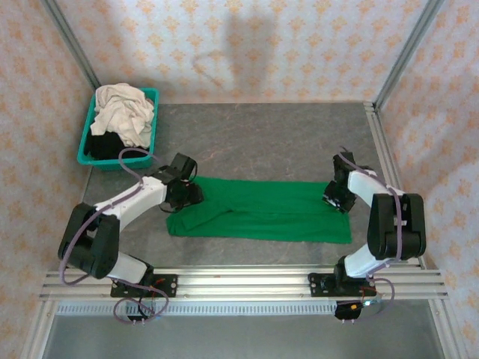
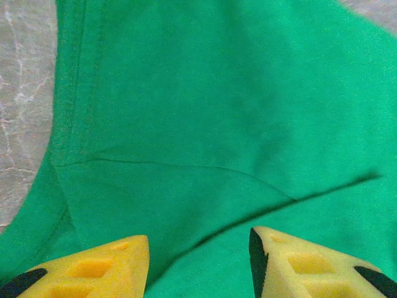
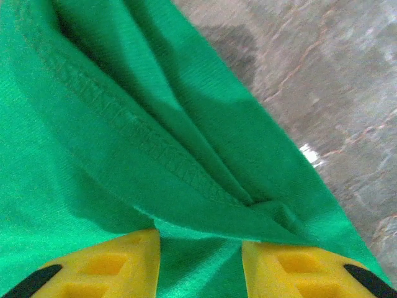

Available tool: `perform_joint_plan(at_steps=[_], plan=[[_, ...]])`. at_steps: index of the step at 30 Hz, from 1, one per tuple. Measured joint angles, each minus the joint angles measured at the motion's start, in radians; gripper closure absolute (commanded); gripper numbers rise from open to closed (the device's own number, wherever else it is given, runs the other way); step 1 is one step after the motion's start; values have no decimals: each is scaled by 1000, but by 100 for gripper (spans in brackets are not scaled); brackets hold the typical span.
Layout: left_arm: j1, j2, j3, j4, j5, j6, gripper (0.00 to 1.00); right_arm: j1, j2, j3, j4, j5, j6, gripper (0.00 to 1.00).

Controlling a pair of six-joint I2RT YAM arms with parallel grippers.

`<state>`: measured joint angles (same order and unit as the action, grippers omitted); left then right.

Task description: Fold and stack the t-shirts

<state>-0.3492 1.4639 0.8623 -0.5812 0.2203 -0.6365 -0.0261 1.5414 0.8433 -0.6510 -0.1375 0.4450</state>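
Top external view: the green t-shirt (image 1: 262, 211) lies flat on the grey table (image 1: 262, 142) as a long strip running left to right, between the two arms. The left gripper (image 1: 188, 193) sits at the strip's left end, and the right gripper (image 1: 337, 198) sits at its right end; both are low over the cloth. At the back left corner of the table stands a teal basket (image 1: 84, 146) holding a crumpled cream t-shirt (image 1: 123, 111) on top of a black t-shirt (image 1: 105, 146), well apart from the green one. Left wrist view: the left yellow fingers (image 2: 93, 267) stand partly apart over green cloth, and a crease runs diagonally into the gap between them. Whether the pads pinch the cloth cannot be told. A stitched hem and a bare part of the table show at the left edge. Right wrist view: the right yellow fingers (image 3: 298, 267) also stand partly apart. Layered folds with a stitched hem converge at the gap between them, but contact with the pads cannot be confirmed.
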Motion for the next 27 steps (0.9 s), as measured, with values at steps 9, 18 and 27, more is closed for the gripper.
perform_joint_plan(at_steps=[9,18,27], plan=[[3,90,-1,15,-19,18,59,-27,80,142,-21,60,-4,60],[91,85,-55,56,11,12,65,-50,273,340,-77,173,-30,83],[121,-21,-146,63,15,-11,65,-108,209,344,-114,179,-32,75]])
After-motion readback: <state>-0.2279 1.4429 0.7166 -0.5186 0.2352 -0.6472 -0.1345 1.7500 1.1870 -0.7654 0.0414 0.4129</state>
